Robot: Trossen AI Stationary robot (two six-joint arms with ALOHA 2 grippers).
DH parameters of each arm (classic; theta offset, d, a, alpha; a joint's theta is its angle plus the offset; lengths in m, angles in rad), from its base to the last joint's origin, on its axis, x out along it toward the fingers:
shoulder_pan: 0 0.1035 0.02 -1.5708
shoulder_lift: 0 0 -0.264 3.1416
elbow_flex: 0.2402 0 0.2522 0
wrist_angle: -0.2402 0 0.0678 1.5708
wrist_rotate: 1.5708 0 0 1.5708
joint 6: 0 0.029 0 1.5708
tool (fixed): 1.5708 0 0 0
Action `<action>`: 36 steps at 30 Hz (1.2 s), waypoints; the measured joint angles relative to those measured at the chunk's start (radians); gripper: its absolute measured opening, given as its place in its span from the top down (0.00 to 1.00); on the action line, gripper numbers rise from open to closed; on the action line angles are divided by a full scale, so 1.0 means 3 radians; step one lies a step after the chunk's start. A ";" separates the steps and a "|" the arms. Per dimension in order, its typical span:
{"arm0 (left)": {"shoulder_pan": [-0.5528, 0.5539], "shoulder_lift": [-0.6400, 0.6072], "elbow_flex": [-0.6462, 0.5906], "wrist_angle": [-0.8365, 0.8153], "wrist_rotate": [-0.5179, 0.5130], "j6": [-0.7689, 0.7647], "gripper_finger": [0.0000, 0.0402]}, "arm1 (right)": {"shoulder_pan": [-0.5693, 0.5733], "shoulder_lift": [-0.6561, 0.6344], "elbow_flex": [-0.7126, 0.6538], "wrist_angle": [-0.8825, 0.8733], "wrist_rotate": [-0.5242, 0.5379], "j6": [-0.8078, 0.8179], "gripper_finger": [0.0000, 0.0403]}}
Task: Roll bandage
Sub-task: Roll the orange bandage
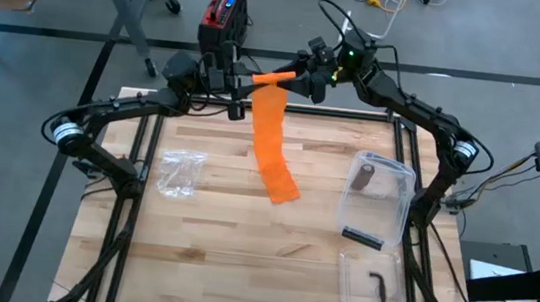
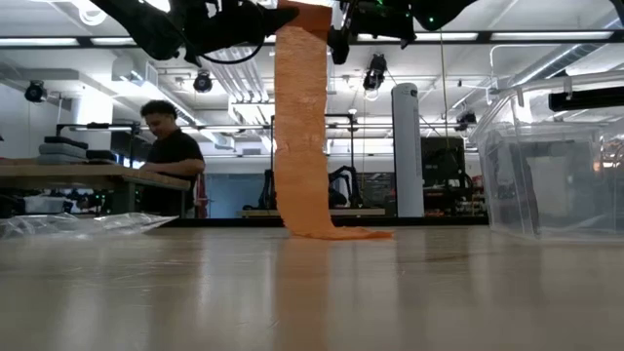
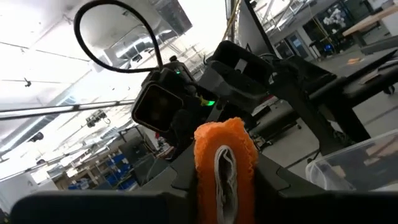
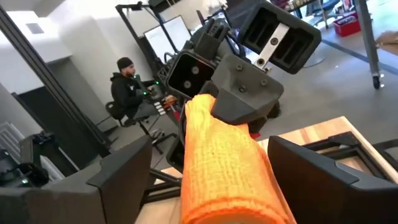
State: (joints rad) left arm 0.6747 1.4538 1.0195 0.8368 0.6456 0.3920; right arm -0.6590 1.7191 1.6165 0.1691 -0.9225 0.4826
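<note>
Both arms are raised over the far edge of the counter (image 1: 239, 258), meeting in the middle with the bandage (image 1: 273, 141) between them. The rolled end sits up high, and the loose strip hangs straight down from it until its tail lies crumpled on the wood. Holding it in the air like that looks deliberate: the hanging weight keeps the strip flat and lets it feed onto the roll without dragging.

The left tool (image 1: 240, 85) is clamped on one end of the roll, its fingers (image 3: 130, 205) pressed close on either side of the orange core, so it seems to serve as the axle. The right tool (image 1: 298, 78) faces it from the other end with its fingers (image 4: 118, 171) spread well apart on both sides of the roll, not gripping; I'd guess it has let go to take a new hold for another turn.

Most of the strip is still unwound, so the rolling is early. A bag (image 1: 179, 174) and a box (image 1: 378, 198) rest on the counter, well clear of the tail. A person (image 2: 172, 151) sits at a desk beyond.
</note>
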 joint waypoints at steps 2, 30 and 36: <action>0.0001 -0.0003 0.0000 0.0000 0.0000 -0.0002 0.82 | 0.0003 0.0000 0.0000 0.0060 -0.0006 0.0079 0.24; -0.0001 -0.0041 -0.0001 -0.0006 0.0020 -0.0060 0.82 | 0.0079 -0.0004 0.0000 0.0077 0.0023 0.0522 0.29; -0.0002 -0.0041 -0.0001 -0.0035 0.0027 0.0152 0.82 | 0.0079 -0.0005 0.0000 0.0051 0.0049 0.0747 0.34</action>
State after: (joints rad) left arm 0.6743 1.4414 1.0191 0.8261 0.6537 0.4377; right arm -0.6353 1.7176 1.6165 0.1845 -0.9079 0.7068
